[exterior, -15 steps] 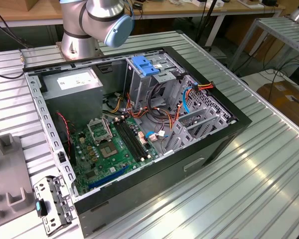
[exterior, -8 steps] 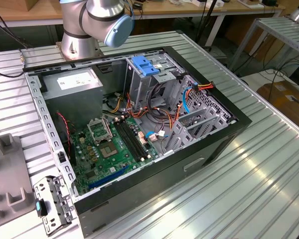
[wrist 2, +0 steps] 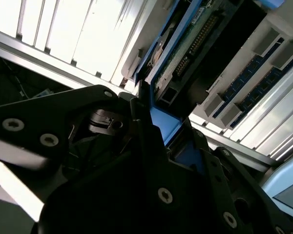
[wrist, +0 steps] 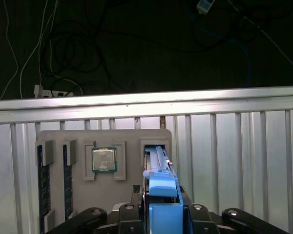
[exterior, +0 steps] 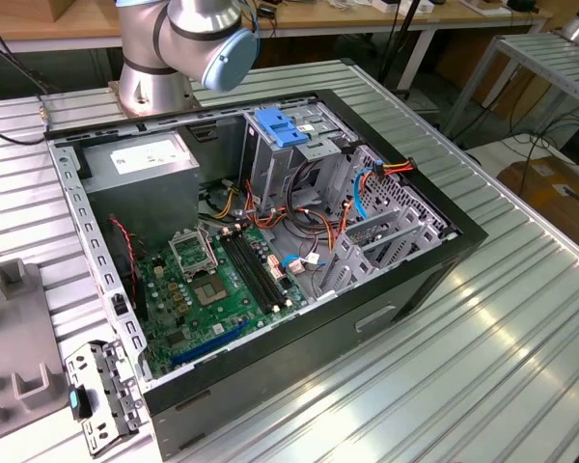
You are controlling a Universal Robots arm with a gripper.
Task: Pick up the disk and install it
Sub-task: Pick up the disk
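Observation:
The disk [wrist: 157,163] stands on edge in a slot of a grey parts tray [wrist: 129,187], showing as a thin metal slab framed by blue plastic rails. My gripper [wrist: 163,214] sits over its near end, with a black finger [wrist: 131,210] on each side of the blue rail, shut on the disk. In the second wrist view the disk's green circuit-board side [wrist 2: 185,53] runs away from my gripper [wrist 2: 168,131], whose black body takes up the foreground. The open computer case [exterior: 405,289] lies on the table in the exterior view, with a drive cage topped by a blue latch plate [exterior: 280,130].
The tray also holds a processor chip [wrist: 104,160] and memory sticks [wrist: 43,185], the chip lying nearer the disk. Beyond the tray runs the table's edge rail [wrist: 146,105], with cables below. Inside the case are a motherboard [exterior: 222,280], a grey power box [exterior: 145,159] and loose cables [exterior: 309,222].

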